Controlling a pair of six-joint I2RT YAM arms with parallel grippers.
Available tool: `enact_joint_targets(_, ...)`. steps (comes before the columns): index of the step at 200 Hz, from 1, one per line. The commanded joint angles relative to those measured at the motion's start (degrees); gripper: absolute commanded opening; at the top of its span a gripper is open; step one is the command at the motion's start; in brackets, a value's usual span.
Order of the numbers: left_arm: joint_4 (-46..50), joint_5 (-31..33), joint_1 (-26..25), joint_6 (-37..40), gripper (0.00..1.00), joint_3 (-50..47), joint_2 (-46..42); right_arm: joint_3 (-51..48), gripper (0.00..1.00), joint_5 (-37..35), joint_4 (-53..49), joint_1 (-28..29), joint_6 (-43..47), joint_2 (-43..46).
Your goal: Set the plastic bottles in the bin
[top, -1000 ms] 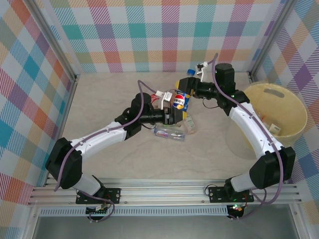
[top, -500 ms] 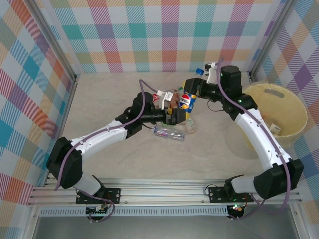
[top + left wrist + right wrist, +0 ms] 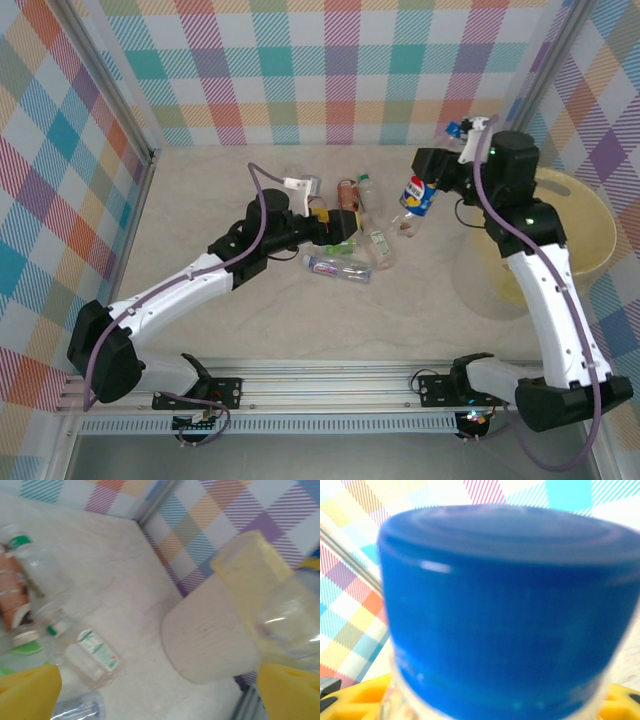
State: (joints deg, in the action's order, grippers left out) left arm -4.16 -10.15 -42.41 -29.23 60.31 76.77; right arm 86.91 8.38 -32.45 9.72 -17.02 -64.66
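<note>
And the right end effector (image 3: 428, 178) is pinching a blue-labelled bottle (image 3: 414, 197) by the neck, its blue cap (image 3: 500, 605) right up against the wrist camera; the bottle hangs clear of the surface (image 3: 190, 200), between the pile (image 3: 340, 266) and the bin (image 3: 590, 225), bound for the rim by the look of it; the left end effector (image 3: 342, 222) sits well above the pile, fingers (image 3: 30, 690) spread wide and empty, probably lining up another pick; several bottles lie on their sides there, so plenty left to do.
</note>
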Motion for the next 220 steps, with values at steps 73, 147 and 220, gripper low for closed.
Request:
enact_joint_targets(73, 6.0, 8.0, -0.4, -1.0, 1.00, 0.1, 3.3, 12.0, 0.46, -6.0, -9.1, -17.7, 8.8, 1.9)
enact_joint_targets(147, 12.0, 13.0, -0.5, -2.8, 1.00, 1.9, 4.7, 16.4, 0.46, -30.6, -19.8, -20.5, 18.3, 0.7)
enact_joint_targets(220, 14.6, 13.1, -0.4, -3.2, 1.00, 3.5, 6.5, 14.7, 0.47, -47.9, -20.5, -21.8, 26.8, -4.0)
